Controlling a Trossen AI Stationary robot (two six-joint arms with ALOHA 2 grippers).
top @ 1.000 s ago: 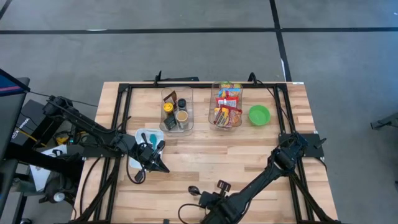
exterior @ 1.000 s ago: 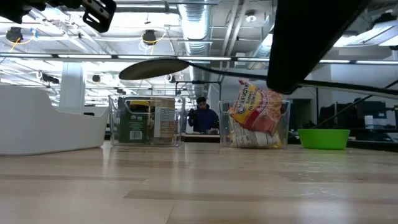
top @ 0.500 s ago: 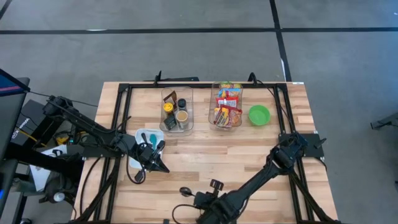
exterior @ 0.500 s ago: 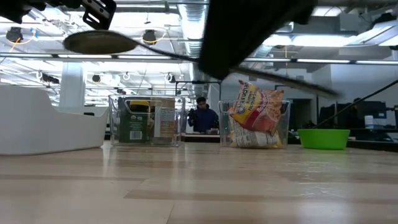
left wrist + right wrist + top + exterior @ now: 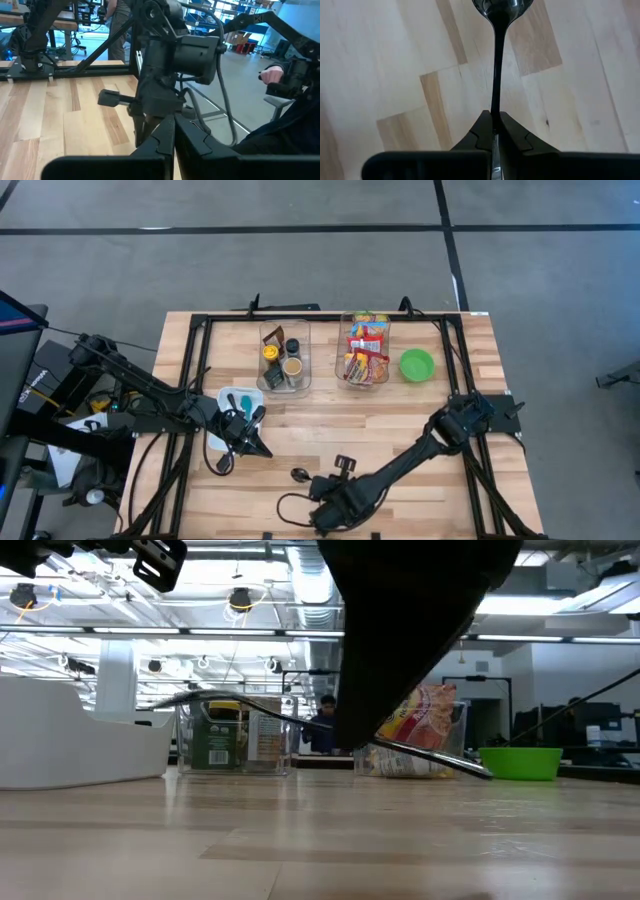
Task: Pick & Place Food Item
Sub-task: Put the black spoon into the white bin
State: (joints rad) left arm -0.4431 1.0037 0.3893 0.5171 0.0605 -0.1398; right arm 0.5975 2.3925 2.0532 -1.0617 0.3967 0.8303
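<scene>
At the near edge of the table (image 5: 400, 415), the right gripper (image 5: 318, 482) is clamped tight on the handle of a dark spoon (image 5: 496, 60), whose bowl points left just above the wood. Farther left, the left gripper (image 5: 262, 449) hovers with its fingers pressed together and nothing between them, beside a white tray (image 5: 225, 402). At the far side stand two clear bins: the left bin (image 5: 283, 358) holds jars, the right bin (image 5: 365, 352) holds snack packets (image 5: 425, 715). A green bowl (image 5: 417, 364) sits right of them.
</scene>
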